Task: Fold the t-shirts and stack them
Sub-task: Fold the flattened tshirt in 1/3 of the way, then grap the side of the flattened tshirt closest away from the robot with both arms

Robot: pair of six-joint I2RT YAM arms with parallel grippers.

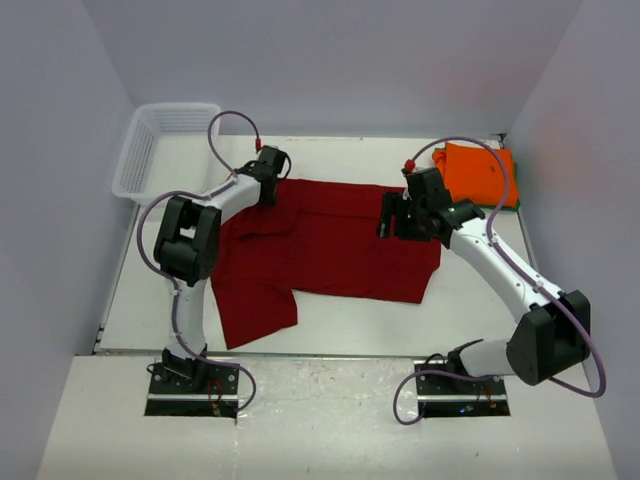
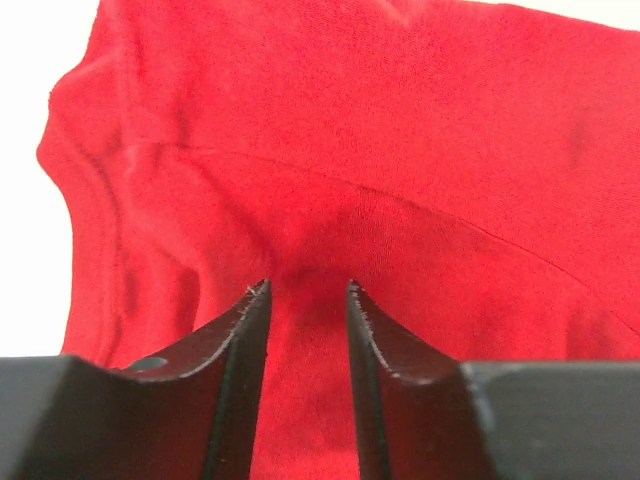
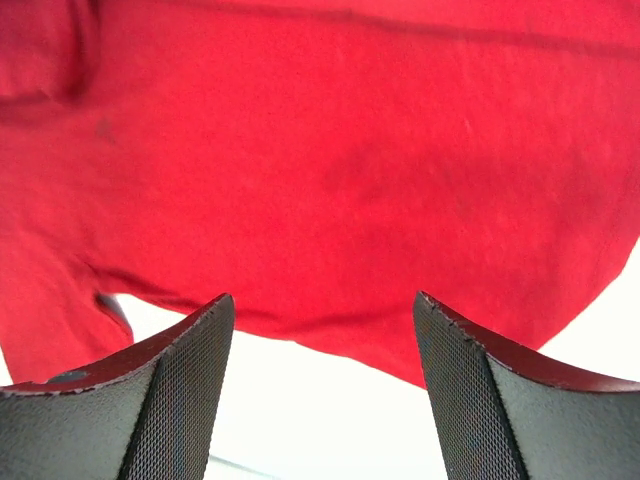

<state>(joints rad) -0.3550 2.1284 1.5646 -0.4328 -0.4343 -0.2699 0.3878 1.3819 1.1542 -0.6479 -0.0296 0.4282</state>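
Dark red short-sleeved cloth t-shirt [image 1: 330,250] lies spread on the white tabletop [image 1: 470,300] under both tools: left tool [image 2: 308,290] narrowly parted over a pucker, right tool [image 3: 325,300] spread wide, empty, above its edge; bright orange t-shirt [image 1: 475,170] lies beyond the right tool

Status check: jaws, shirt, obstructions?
Left jaws narrowly apart over dark red t-shirt, right jaws wide open at its edge. Shirt spread on table, partly folded. Orange t-shirt folded, far right corner. Nothing in the way.

basket [image 1: 137,165] (left) and orange shirt [image 1: 475,172] crowd far corners; nearside seemingly open.
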